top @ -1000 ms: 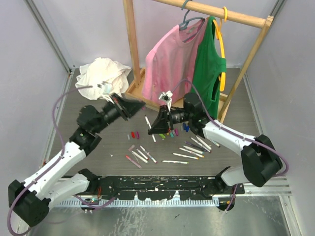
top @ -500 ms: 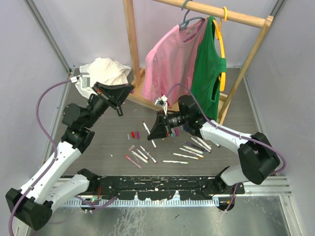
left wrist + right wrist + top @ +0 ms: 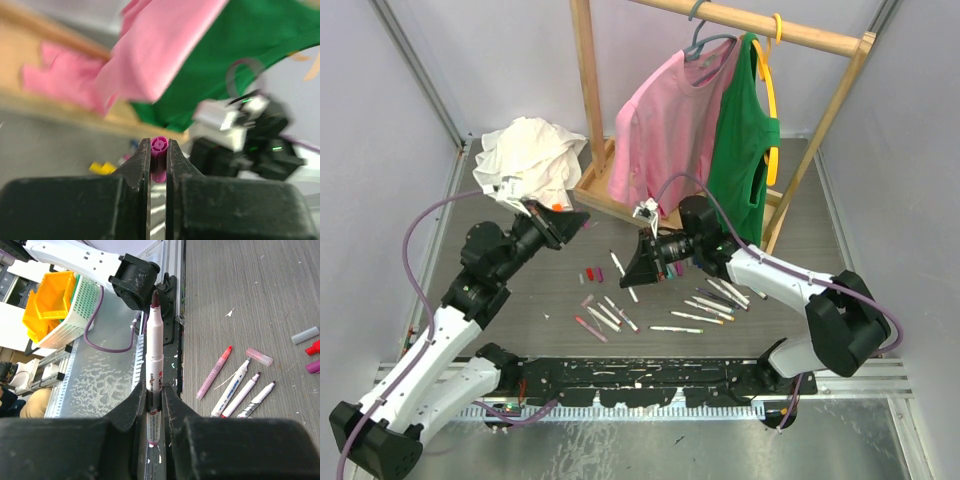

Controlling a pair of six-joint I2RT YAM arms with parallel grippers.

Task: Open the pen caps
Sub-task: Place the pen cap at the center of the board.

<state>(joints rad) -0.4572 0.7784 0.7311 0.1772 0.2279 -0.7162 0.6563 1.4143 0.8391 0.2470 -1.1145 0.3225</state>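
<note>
The left end effector [image 3: 159,151] has been lowered from its raised position, shut tight on a purple cap [image 3: 159,165]. The cap is judged freshly pulled from the pen [image 3: 154,347], which is clamped, tip bared, in the closed right end effector [image 3: 155,392]. Its red barrel print cannot be read. The other pens [image 3: 705,305] are left on the worktop [image 3: 545,295].

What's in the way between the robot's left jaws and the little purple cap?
Nothing visible is in the way. The left gripper is shut on the purple cap, which sits pinched right between its jaws. The right gripper is shut on a white pen with its tip bare, held apart from the cap.
</note>
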